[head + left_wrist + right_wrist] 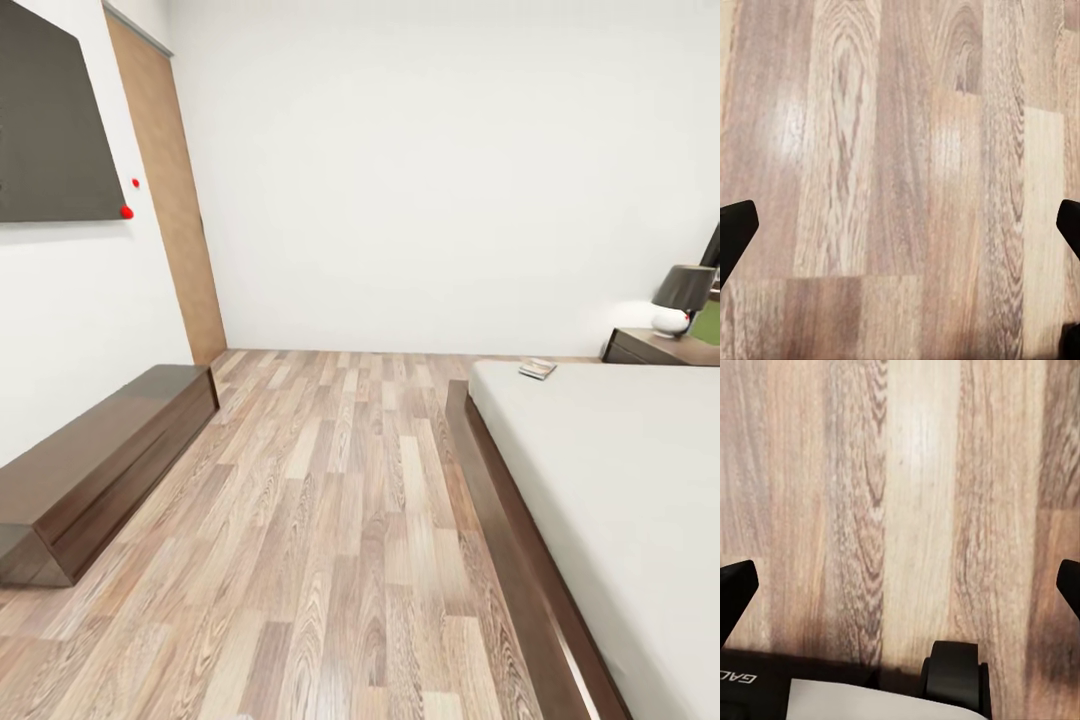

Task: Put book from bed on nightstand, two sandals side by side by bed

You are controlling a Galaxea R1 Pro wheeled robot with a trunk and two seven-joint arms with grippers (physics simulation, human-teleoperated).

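In the head view the bed (620, 480) runs along the right, a pale mattress in a dark brown frame. The book (538, 368) lies on the mattress's far corner, small and pale. Beyond it stands the nightstand (655, 347), dark wood, at the far right by the wall. The sandals are out of view. My left gripper (900, 232) is open over bare wood floor, its black fingertips (735, 232) at the frame's sides. My right gripper (900, 589) is open too, fingertips (735, 592) wide apart above the floor, nothing between them.
A long dark wooden bench (95, 460) lies along the left wall under a dark wall panel (55, 120). A brown door (170, 190) stands in the far left corner. A lamp (680, 298) sits on the nightstand. Wood-plank floor (330, 520) stretches between bench and bed. Part of my base (870, 690) shows.
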